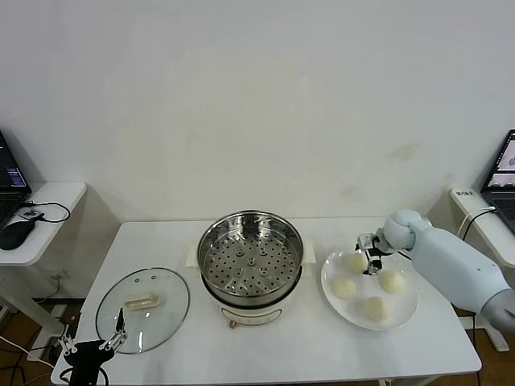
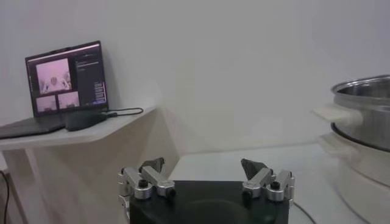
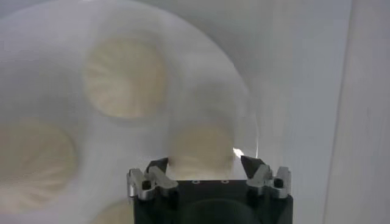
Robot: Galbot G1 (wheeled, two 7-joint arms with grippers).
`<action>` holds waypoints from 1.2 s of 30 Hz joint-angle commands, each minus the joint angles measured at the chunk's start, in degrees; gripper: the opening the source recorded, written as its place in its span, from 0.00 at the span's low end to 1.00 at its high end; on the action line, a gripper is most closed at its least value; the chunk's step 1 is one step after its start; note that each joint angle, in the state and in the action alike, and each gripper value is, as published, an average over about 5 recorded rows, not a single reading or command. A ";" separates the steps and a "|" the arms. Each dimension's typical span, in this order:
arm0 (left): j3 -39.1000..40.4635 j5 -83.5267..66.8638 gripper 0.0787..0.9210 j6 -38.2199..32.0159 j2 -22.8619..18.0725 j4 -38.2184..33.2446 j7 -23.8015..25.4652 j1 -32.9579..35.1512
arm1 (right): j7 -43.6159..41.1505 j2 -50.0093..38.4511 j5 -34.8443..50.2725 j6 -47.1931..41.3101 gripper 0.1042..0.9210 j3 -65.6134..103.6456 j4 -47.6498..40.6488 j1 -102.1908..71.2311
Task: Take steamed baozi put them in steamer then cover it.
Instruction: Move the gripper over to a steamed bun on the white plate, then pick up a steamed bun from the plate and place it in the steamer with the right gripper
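My right gripper [image 3: 203, 164] had its open fingers straddling the far-left baozi [image 3: 201, 152]; squeezing too hard risked denting the soft bun.

- A white table [image 1: 177, 241] stands against a plain white wall [image 1: 257, 96].
- A round glass lid [image 1: 142, 310] with a cream handle lies flat near the table's front left corner.
- A white plate [image 1: 406, 310] sits on the table's right part.
- A side shelf [image 1: 44, 201] at the left carries a laptop [image 2: 64, 85], a black mouse [image 1: 14, 232] and a cable.

Right gripper [image 1: 368, 256] lowered, fingers [image 3: 156, 171] apart
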 commanded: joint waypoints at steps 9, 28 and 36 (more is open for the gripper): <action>-0.13 -0.22 0.88 -0.50 0.01 -0.05 -0.13 0.35 | -0.20 0.60 -0.20 0.16 0.61 -0.72 -0.94 0.50; 0.27 -2.84 0.88 -0.88 1.29 -0.21 0.33 0.07 | -2.59 -11.22 25.14 -0.92 0.60 -23.43 21.36 36.29; 0.16 -3.60 0.88 -1.14 2.11 0.21 0.44 -0.92 | -0.37 -0.13 34.00 -0.96 0.60 -32.59 24.81 47.41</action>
